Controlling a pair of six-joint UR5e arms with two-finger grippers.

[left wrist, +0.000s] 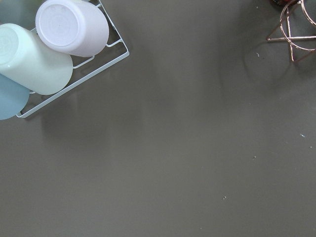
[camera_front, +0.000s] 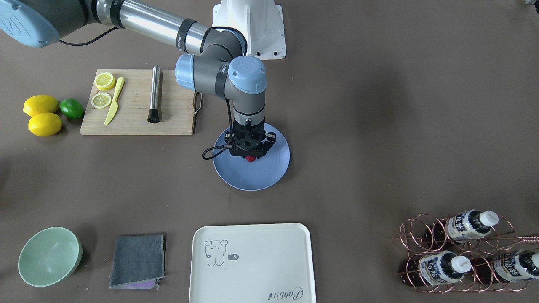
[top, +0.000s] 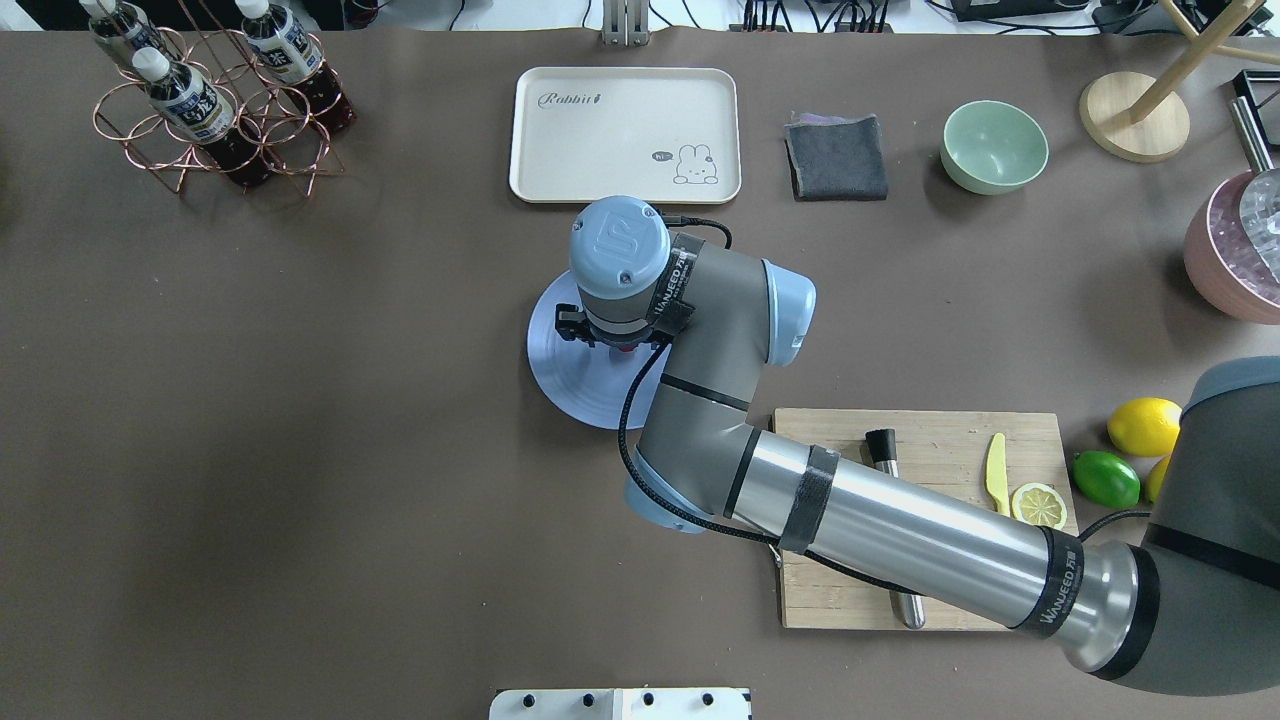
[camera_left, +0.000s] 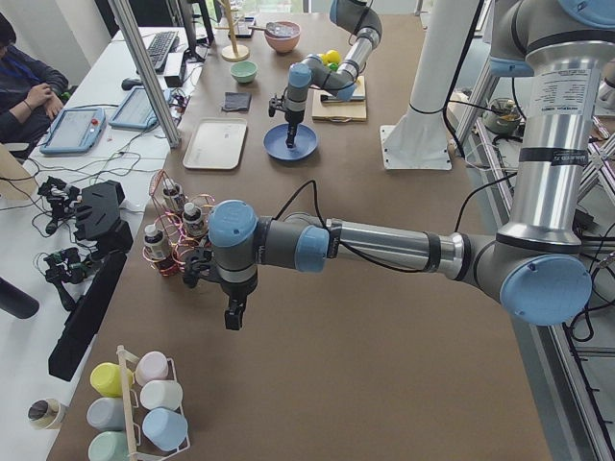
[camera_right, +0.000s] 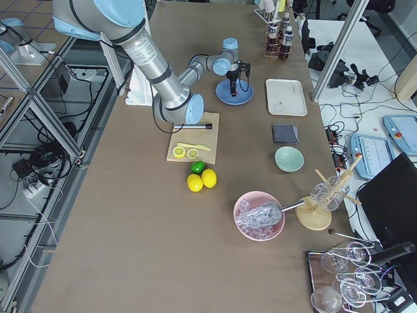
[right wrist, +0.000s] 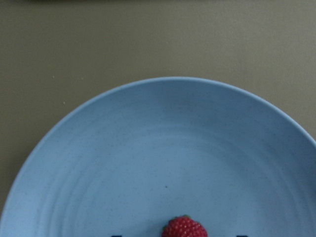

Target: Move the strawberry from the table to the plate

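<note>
The strawberry point(camera_front: 250, 158) is a small red berry lying on the blue-lavender plate point(camera_front: 261, 176) near the middle of the table point(camera_front: 379, 126). My right gripper point(camera_front: 249, 152) points straight down just above it. In the right wrist view the strawberry point(right wrist: 184, 228) sits at the bottom edge on the plate point(right wrist: 148, 148), with two dark fingertip corners well apart on either side, so the gripper is open. From overhead the berry point(top: 625, 349) peeks out under the wrist. My left gripper point(camera_left: 233, 312) hovers over bare table at the far end; I cannot tell its state.
A wooden cutting board point(camera_front: 134, 113) with lemon slices, a yellow knife and a metal muddler lies beside the plate. Lemons point(camera_front: 42, 113), a green bowl point(camera_front: 49, 256), a grey cloth point(camera_front: 138, 261), a cream tray point(camera_front: 252, 261) and a bottle rack point(camera_front: 463, 252) stand around. A cup rack point(left wrist: 49, 49) is near the left wrist.
</note>
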